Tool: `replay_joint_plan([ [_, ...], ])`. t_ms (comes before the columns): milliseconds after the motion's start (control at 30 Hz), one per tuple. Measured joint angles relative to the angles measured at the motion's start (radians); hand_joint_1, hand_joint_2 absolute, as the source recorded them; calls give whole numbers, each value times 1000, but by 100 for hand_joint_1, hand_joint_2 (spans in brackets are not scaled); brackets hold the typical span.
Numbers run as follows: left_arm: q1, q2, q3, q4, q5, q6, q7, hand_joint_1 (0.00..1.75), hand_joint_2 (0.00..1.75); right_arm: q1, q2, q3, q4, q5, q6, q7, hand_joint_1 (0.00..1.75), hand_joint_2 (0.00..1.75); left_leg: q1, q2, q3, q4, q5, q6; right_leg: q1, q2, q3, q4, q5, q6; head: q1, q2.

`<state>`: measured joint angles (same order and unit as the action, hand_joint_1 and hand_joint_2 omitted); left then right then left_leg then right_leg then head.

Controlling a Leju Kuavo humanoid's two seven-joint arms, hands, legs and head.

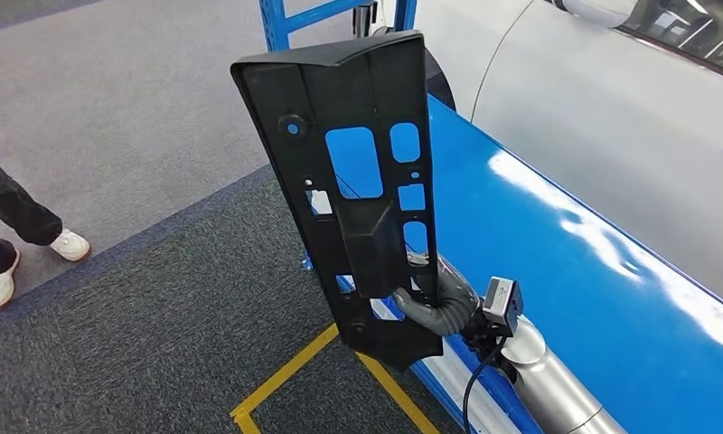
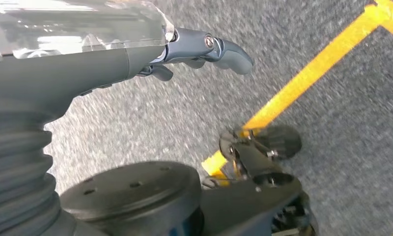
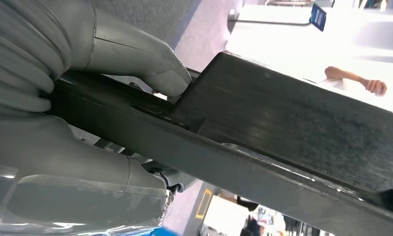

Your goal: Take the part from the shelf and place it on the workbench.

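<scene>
I count one black part (image 1: 358, 181), held upright in my right hand (image 1: 435, 303); one right hand on it, thumb (image 3: 135, 54) pressed to its face. One left hand (image 2: 204, 49), holding nothing. One blue workbench (image 1: 566, 271). One blue shelf frame (image 1: 286, 18), partly seen. Two white shoes (image 1: 69, 244) of one person at the floor's edge. One yellow floor marking (image 1: 286, 380). A person's one arm (image 3: 356, 81) in the right wrist view.

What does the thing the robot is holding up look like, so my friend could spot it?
Find the long shiny blue workbench on the right. In front of its near edge the right hand holds a tall black plastic part upright by its lower end. It is a flat panel with several squarish cut-outs that show blue through them.
</scene>
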<state>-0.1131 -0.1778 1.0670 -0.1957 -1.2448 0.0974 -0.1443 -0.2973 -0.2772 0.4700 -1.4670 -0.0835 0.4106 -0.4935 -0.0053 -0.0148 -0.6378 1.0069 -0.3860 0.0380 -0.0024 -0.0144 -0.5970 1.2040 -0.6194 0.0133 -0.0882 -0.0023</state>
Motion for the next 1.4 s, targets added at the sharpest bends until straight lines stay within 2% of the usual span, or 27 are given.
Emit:
replay_joint_plan([
  [33,0,0,0,0,0,0,0,0,175,1,1,0,1,1,0,0,169,175,0,-10,0,0,-1,1,-3,3,-40,64,-17,2,0,0],
  [67,1,0,0,0,0,0,0,0,175,1,1,0,2,3,0,1,169,175,0,-20,1,1,-1,0,-5,4,-68,99,-15,4,0,0],
  [100,2,0,0,0,0,0,0,0,175,1,1,0,2,4,0,1,169,175,0,-31,3,2,-2,-1,-7,5,-76,94,8,4,0,0],
  [133,2,0,0,0,0,0,0,0,175,-1,1,0,3,6,0,2,169,175,1,-42,5,4,-3,-2,-10,9,-64,48,48,3,0,0],
  [200,2,0,0,0,-1,0,0,0,175,-6,1,0,3,8,0,2,169,175,1,-62,5,9,-5,-8,-15,46,-13,-90,126,0,0,0],
  [267,1,-1,0,0,-3,0,0,0,175,-8,2,0,3,9,0,3,169,175,2,-79,-1,13,-4,-19,-15,80,14,-165,152,-4,0,0],
  [333,3,0,0,0,-5,0,0,0,175,-8,2,0,3,11,0,4,169,175,4,-96,-7,10,1,-33,-14,73,16,-172,152,-12,0,0],
  [367,5,0,0,0,-6,-1,0,0,175,-8,1,0,1,11,0,5,169,175,5,-91,-9,12,0,-38,-14,63,19,-176,155,-18,0,0],
  [433,6,0,0,0,-8,-1,0,0,175,-7,-3,0,-3,12,0,6,169,175,3,-53,-28,57,-32,-47,-17,39,23,-185,161,-32,0,0],
  [467,6,0,0,0,-8,-1,0,0,175,-7,-7,0,-5,12,0,6,169,175,5,-27,-50,110,-65,-50,-15,26,24,-187,162,-36,0,0],
  [533,4,0,0,0,-10,-1,-1,0,175,-4,-12,0,-7,13,-1,6,169,175,8,-4,-108,244,-131,-57,-11,1,23,-187,161,-41,0,0],
  [567,4,0,0,0,-11,-2,-1,0,175,-2,-14,0,-7,14,-1,7,169,175,9,-1,-125,288,-145,-60,-10,-12,23,-187,160,-41,0,0],
  [600,5,0,0,0,-12,-2,-2,0,175,-1,-15,1,-7,14,-1,8,169,175,10,2,-123,295,-141,-62,-9,-25,23,-187,160,-41,0,0],
  [667,6,0,0,0,-13,-3,-2,0,175,0,-15,1,-9,15,-2,9,169,175,9,15,-64,196,-89,-59,-8,-48,26,-186,158,-39,0,0],
  [733,5,0,-1,0,-14,-3,-3,0,175,1,-15,1,-15,16,-6,9,169,175,2,57,10,62,-48,-46,-4,-67,29,-184,153,-32,0,0],
  [800,4,0,-2,0,-14,-3,-4,0,175,2,-15,1,-20,16,-8,10,169,175,-7,77,36,9,-41,-32,1,-85,32,-184,150,-24,0,0],
  [867,8,0,-3,0,-15,-3,-5,0,175,4,-15,1,-25,17,-8,11,169,175,-5,56,37,3,-37,-23,2,-97,36,-183,145,-15,0,0],
  [933,10,0,-4,0,-15,-3,-5,0,175,5,-15,1,-30,17,-9,11,169,175,3,36,41,-5,-31,-14,-1,-62,24,-149,120,-5,0,0],
  [1000,6,0,-6,0,-16,-4,-6,0,175,12,-13,1,-31,17,-12,11,169,175,7,15,42,-7,-28,-9,-5,-11,-29,-37,62,2,0,0],
  [1033,4,0,-7,0,-17,-5,-6,0,175,18,-12,0,-32,18,-14,11,169,175,7,3,41,-7,-27,-8,-7,0,-64,31,35,3,0,0],
  [1067,4,0,-8,0,-19,-6,-6,0,175,25,-12,0,-32,19,-16,11,169,175,8,-10,41,-6,-27,-8,-9,4,-92,83,22,5,0,0],
  [1100,5,-1,-9,0,-21,-7,-6,0,175,32,-11,0,-32,20,-17,11,169,175,8,-24,41,-4,-28,-8,-12,5,-105,100,29,6,0,0],
  [1133,6,-1,-9,0,-22,-8,-5,0,175,37,-11,0,-34,21,-19,11,169,175,9,-37,41,-2,-29,-10,-15,7,-98,74,58,7,0,0],
  [1167,6,-1,-10,0,-23,-9,-5,0,175,39,-12,0,-37,23,-21,11,169,175,11,-50,41,2,-31,-13,-18,14,-75,15,98,8,0,0],
  [1233,5,-1,-11,0,-24,-9,-4,0,175,41,-10,0,-44,25,-24,11,169,175,13,-72,37,12,-36,-23,-26,52,-20,-112,154,10,0,0],
  [1300,5,-1,-11,0,-24,-9,-3,0,175,44,-8,0,-47,27,-25,11,169,175,13,-90,29,17,-36,-35,-26,77,0,-161,162,7,0,0],
  [1400,8,-1,-11,0,-23,-9,-3,0,175,45,-7,0,-48,27,-25,11,169,175,17,-106,26,13,-32,-48,-19,64,0,-162,163,-3,0,0],
])
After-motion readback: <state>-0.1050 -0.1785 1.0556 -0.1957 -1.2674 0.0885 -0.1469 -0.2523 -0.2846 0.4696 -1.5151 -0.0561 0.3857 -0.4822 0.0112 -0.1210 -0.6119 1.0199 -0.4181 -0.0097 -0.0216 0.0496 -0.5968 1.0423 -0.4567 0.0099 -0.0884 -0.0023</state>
